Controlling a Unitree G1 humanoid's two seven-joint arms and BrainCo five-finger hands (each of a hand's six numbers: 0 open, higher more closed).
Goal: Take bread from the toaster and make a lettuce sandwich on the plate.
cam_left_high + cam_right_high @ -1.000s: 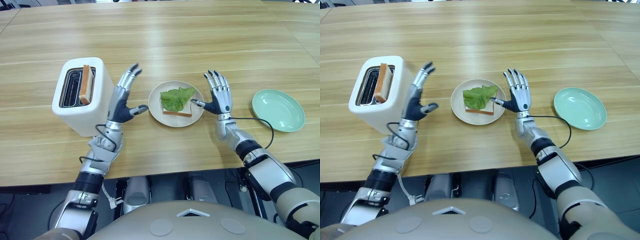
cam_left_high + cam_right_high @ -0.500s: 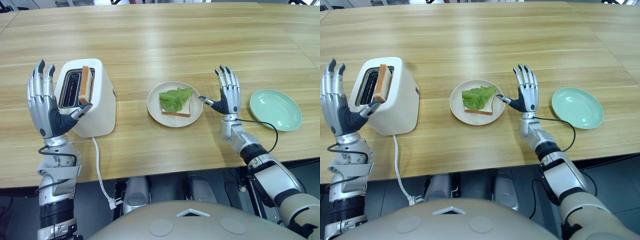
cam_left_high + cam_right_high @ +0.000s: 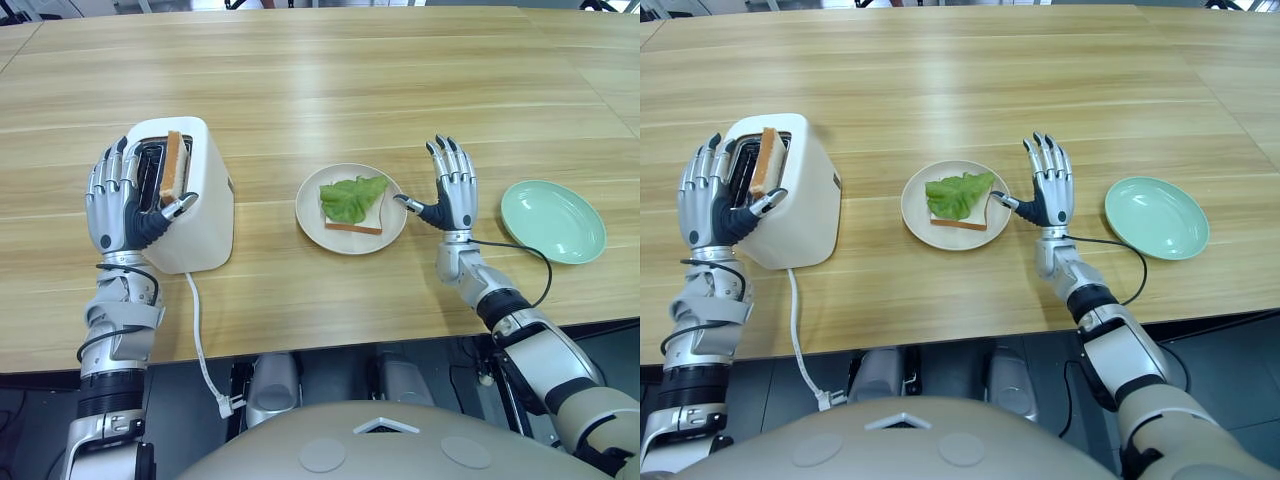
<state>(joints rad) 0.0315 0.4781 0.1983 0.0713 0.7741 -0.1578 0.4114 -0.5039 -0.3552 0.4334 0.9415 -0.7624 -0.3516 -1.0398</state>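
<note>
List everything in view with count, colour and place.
Table: 1, light wood, under everything.
Toaster: 1, white, table's left.
Toaster bread: 1, tan, upright in the toaster's right slot.
Cord: 1, white, from toaster over the near edge.
Plate: 1, beige, centre.
Plate bread: 1, tan, on plate under lettuce.
Lettuce: 1, green, on that bread.
Green dish: 1, pale green, right.
Left robot hand: 1, silver-black, open, beside toaster's left.
Right robot hand: 1, silver-black, open, right of plate.

My two head-mounted eyes, side by side, look forward and down from near above the table (image 3: 350,80), both covering the stretch from the toaster (image 3: 207,195) by my left hand (image 3: 116,205) to the green plate (image 3: 552,220) beyond my right hand (image 3: 453,195).
</note>
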